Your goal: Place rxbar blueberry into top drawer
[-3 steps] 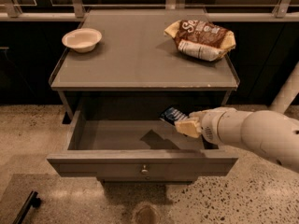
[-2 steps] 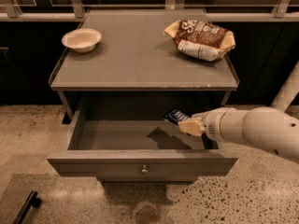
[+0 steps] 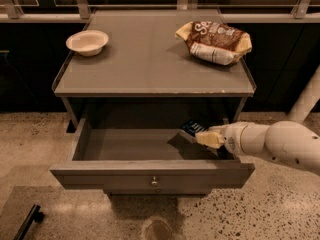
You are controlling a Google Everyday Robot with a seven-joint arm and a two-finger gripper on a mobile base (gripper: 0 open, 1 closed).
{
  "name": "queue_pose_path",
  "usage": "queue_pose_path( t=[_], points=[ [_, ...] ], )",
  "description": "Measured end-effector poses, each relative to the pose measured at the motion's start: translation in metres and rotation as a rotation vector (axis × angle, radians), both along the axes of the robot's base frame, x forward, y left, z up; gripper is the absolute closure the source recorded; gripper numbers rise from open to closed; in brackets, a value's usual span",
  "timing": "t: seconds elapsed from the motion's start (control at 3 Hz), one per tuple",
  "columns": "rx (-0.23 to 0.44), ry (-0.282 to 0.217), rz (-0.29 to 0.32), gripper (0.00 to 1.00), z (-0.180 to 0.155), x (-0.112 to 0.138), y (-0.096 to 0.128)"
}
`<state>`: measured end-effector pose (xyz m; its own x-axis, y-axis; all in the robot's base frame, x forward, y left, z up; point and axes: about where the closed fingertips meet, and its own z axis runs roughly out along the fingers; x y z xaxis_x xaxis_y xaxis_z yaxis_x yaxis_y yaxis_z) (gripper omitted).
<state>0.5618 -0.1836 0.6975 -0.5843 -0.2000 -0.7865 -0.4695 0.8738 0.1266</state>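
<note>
Seemingly light, thin and slippery, the bar [image 3: 193,127] juts ahead of the gripper [image 3: 204,136], which pinches its near end, with the drawer [image 3: 100,175] beneath.

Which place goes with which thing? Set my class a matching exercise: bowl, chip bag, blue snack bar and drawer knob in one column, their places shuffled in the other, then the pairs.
Things
1. bowl
2. chip bag
3. rxbar blueberry
4. knob

Places
A. middle of the front of the top drawer
B. table top, right side as the camera sees it
C. held by the gripper, over the right end of the open drawer
D. table top, left side as the camera sees it

Pairs: 1-D, 2-B, 3-C, 4-A
</note>
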Motion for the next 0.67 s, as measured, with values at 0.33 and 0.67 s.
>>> queue_pose_path(
  t=[0.33, 0.67],
  points=[
    [0.034, -0.005, -0.013, 1.00, -0.014, 0.000, -0.009],
    [0.048, 0.000, -0.036, 1.00, -0.026, -0.002, -0.016]
  ],
)
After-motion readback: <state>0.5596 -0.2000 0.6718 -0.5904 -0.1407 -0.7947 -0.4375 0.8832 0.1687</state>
